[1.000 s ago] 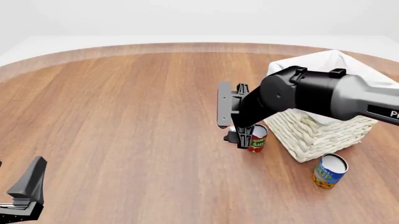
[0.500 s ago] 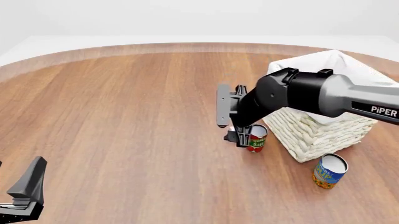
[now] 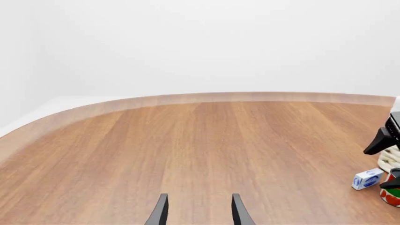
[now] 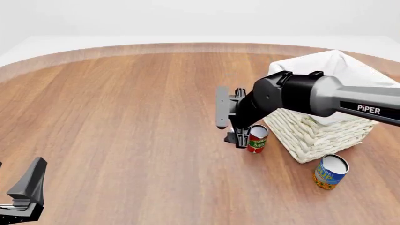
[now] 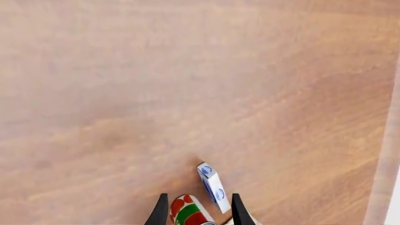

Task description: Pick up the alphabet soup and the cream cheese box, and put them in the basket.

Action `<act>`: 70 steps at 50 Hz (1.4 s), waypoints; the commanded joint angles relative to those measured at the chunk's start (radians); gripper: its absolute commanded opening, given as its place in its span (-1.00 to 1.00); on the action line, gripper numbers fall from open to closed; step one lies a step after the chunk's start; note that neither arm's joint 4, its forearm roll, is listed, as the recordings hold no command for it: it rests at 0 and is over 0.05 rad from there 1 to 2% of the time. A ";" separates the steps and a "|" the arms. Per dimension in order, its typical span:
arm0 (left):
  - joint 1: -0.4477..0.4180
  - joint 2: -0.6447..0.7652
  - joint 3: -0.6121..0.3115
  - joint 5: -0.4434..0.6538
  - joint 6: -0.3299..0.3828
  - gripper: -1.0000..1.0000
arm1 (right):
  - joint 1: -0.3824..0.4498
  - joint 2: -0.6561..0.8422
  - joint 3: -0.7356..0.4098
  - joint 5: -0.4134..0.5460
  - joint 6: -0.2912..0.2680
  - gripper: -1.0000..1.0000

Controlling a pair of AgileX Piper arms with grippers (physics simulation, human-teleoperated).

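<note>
A: Front view first. The big round brown wooden table (image 4: 125, 117) has the large square cream-white rope basket with a white cloth lining (image 4: 319, 131) on its right side. The right gripper (image 4: 233, 126) hangs just left of the basket, over the slim red and green tomato sauce can (image 4: 257, 139).

B: What could go wrong?

A: I think the gripper could bump the tomato sauce can. That can stands very near the small flat white and blue cream cheese box (image 5: 212, 186). In the right wrist view both show between the two black fingers (image 5: 160, 213), which stand a little apart with nothing held. If the gripper comes down like this, it may knock the can over, or grab the can and not the box.

B: Where is the box from the gripper?

A: Below it and a bit ahead, on the table, standing on a thin edge. The can is just beside it. The basket is near too, so the arm could brush its rope wall.

B: And the soup?

A: The short blue and yellow-orange alphabet soup can with a white top (image 4: 330, 172) stands near the basket's front corner, apart from the gripper.

B: The other arm?

A: The left gripper (image 3: 198, 212) waits far away, open a little, holding nothing.
</note>
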 commanded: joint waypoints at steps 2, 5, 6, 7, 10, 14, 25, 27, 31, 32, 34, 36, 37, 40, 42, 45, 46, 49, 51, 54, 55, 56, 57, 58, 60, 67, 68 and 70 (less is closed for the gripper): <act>0.000 0.000 0.000 0.000 0.000 1.00 | -0.018 0.022 -0.004 -0.009 -0.015 1.00; 0.000 0.000 0.000 0.000 0.000 1.00 | -0.025 0.026 -0.005 -0.011 -0.019 1.00; 0.000 0.000 0.000 0.000 0.000 1.00 | -0.028 0.026 -0.007 -0.009 -0.021 1.00; 0.000 0.000 0.000 0.000 0.000 1.00 | -0.030 0.027 -0.008 -0.010 -0.022 1.00; 0.000 0.000 0.000 0.000 0.000 1.00 | -0.034 0.029 -0.012 -0.009 -0.025 1.00; 0.000 0.000 0.000 0.000 0.000 1.00 | -0.037 0.038 -0.019 -0.009 -0.027 1.00; 0.000 0.000 0.000 0.000 0.000 1.00 | -0.037 0.062 -0.038 -0.008 -0.027 1.00; 0.000 0.000 0.000 0.000 0.000 1.00 | -0.037 0.066 -0.039 -0.009 -0.027 1.00; 0.000 0.000 0.000 0.000 0.000 1.00 | -0.034 0.074 -0.044 -0.010 -0.026 1.00; 0.000 0.000 0.000 0.000 0.000 1.00 | -0.035 0.075 -0.044 -0.010 -0.028 1.00; 0.000 0.000 0.000 0.000 0.000 1.00 | -0.034 0.079 -0.051 -0.008 -0.026 1.00; 0.000 0.000 0.000 0.000 0.000 1.00 | -0.034 0.082 -0.052 -0.009 -0.026 1.00; 0.000 0.000 0.000 0.000 0.000 1.00 | -0.034 0.084 -0.053 -0.009 -0.026 1.00; 0.000 0.000 0.000 0.000 0.000 1.00 | -0.038 0.090 -0.059 -0.009 -0.027 1.00; 0.000 0.000 0.000 0.000 0.000 1.00 | -0.037 0.094 -0.059 -0.010 -0.026 1.00; 0.000 0.000 0.000 0.000 0.000 1.00 | -0.035 0.097 -0.062 -0.009 -0.024 1.00; 0.000 0.000 0.000 0.000 0.000 1.00 | -0.036 0.098 -0.060 -0.011 -0.026 1.00; 0.000 0.000 0.000 0.000 0.000 1.00 | -0.035 0.102 -0.069 -0.007 -0.025 1.00; 0.000 0.000 0.000 0.000 0.000 1.00 | -0.036 0.105 -0.069 -0.008 -0.026 1.00; 0.000 0.000 0.000 0.000 0.000 1.00 | -0.035 0.109 -0.075 -0.006 -0.026 1.00; 0.000 0.000 0.000 0.000 0.000 1.00 | -0.035 0.110 -0.075 -0.006 -0.026 1.00; 0.000 0.000 0.000 0.000 0.000 1.00 | -0.035 0.112 -0.077 -0.006 -0.026 1.00; 0.000 0.000 0.000 0.000 0.000 1.00 | -0.034 0.114 -0.076 -0.008 -0.025 1.00; 0.000 0.000 0.000 0.000 0.000 1.00 | -0.035 0.118 -0.081 -0.007 -0.024 1.00; 0.000 0.000 0.000 0.000 0.000 1.00 | -0.035 0.119 -0.081 -0.007 -0.025 1.00; 0.000 0.000 0.000 0.000 0.000 1.00 | -0.039 0.125 -0.087 -0.006 -0.024 1.00; 0.000 0.000 0.000 0.000 0.000 1.00 | -0.040 0.126 -0.089 -0.006 -0.025 1.00; 0.000 0.000 0.000 0.000 0.000 1.00 | -0.042 0.130 -0.094 -0.006 -0.025 1.00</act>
